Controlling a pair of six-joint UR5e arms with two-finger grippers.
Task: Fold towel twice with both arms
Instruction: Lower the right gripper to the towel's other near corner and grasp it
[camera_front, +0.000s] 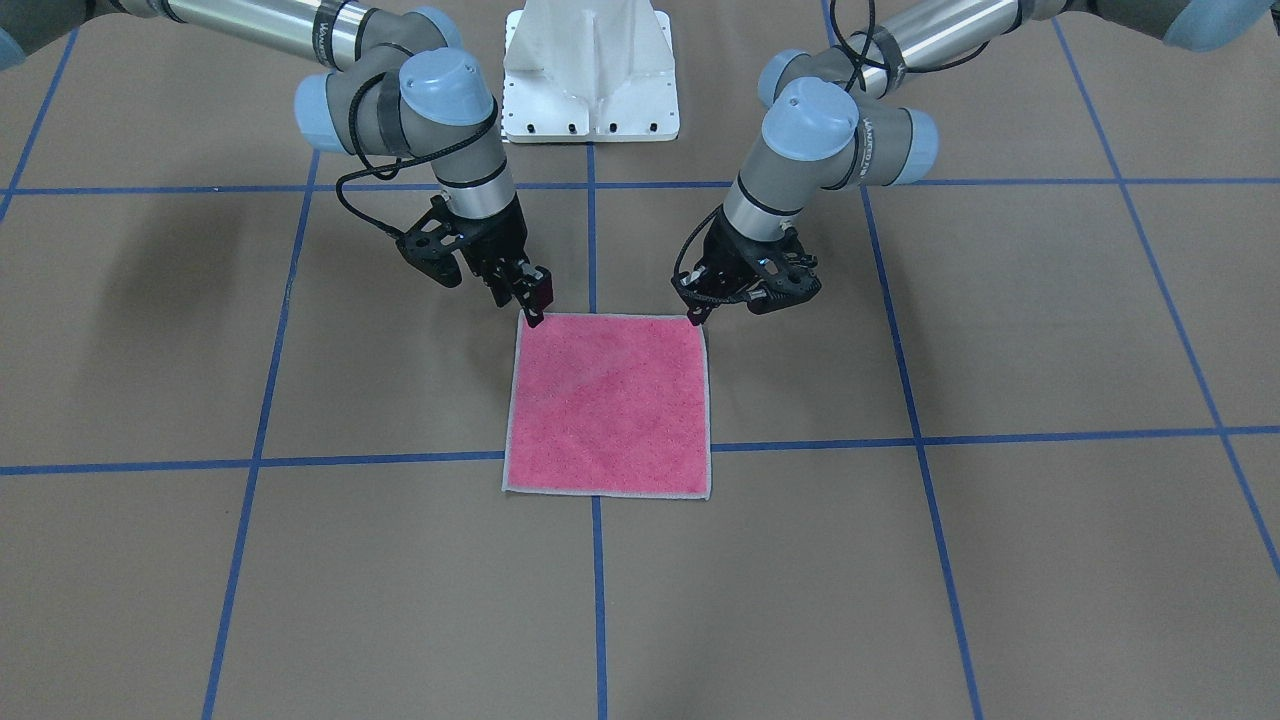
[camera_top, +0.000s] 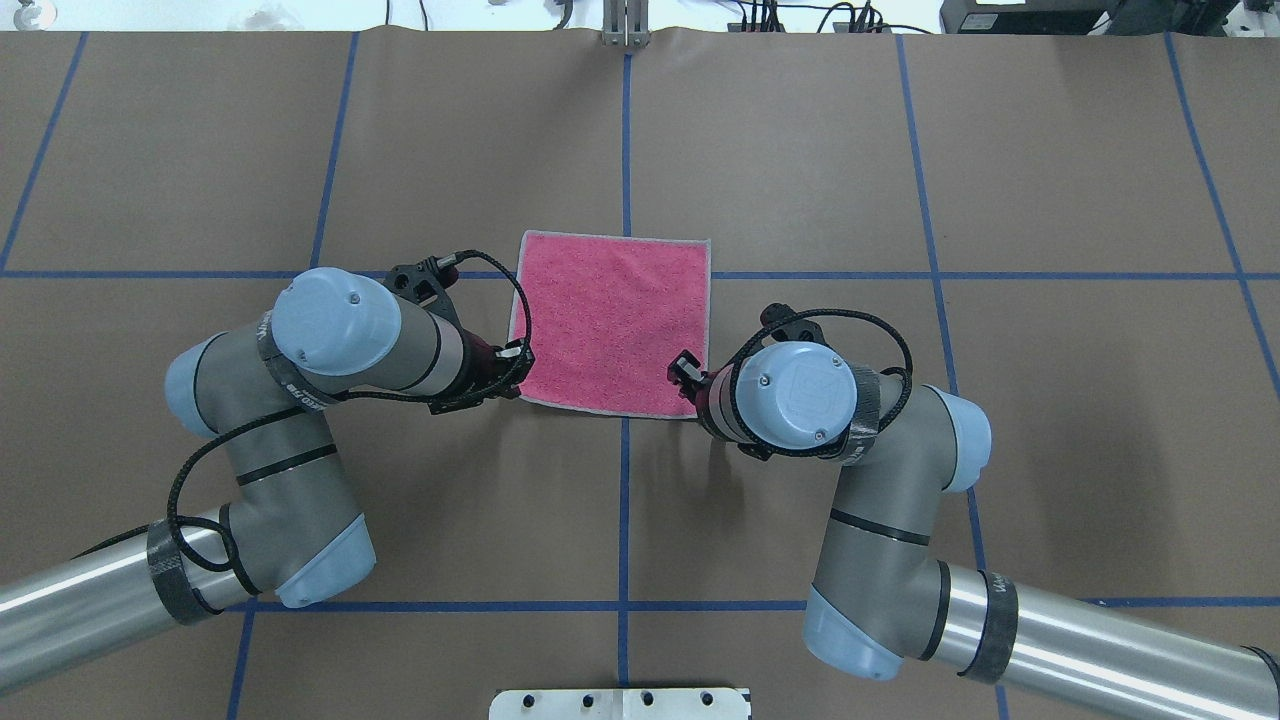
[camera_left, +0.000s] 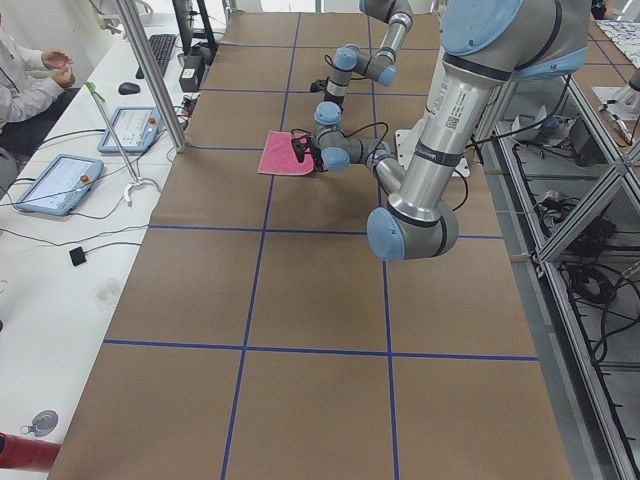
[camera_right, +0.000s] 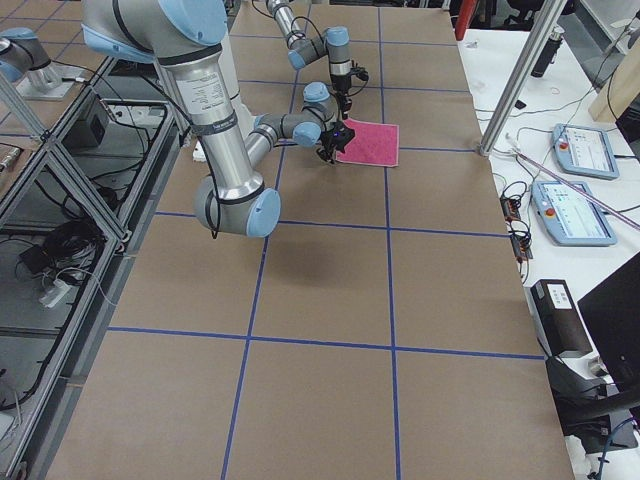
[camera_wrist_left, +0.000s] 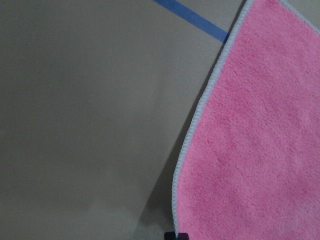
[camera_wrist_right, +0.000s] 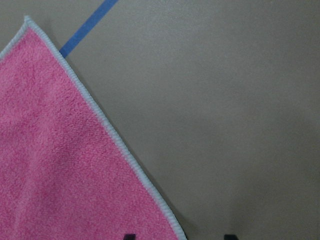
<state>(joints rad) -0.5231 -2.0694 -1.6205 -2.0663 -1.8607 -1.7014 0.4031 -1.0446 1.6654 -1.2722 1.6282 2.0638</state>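
Observation:
The towel (camera_front: 608, 405) lies flat and pink face up in the middle of the table, with its light grey edging all round; it also shows in the overhead view (camera_top: 615, 325). My left gripper (camera_front: 698, 318) is down at the towel's near corner on my left. In the left wrist view (camera_wrist_left: 176, 235) its tips meet on the edging, so it looks shut on that corner. My right gripper (camera_front: 535, 305) is at the other near corner. Its fingertips (camera_wrist_right: 129, 236) stand apart, one over the towel (camera_wrist_right: 60, 165) and one over bare table.
The white pedestal base (camera_front: 590, 70) stands behind the towel at my side. Blue tape lines (camera_top: 624, 150) cross the brown table cover. Tablets (camera_left: 55, 185) and a metal post (camera_left: 150, 70) stand along the operators' side, where a seated person (camera_left: 25, 75) shows.

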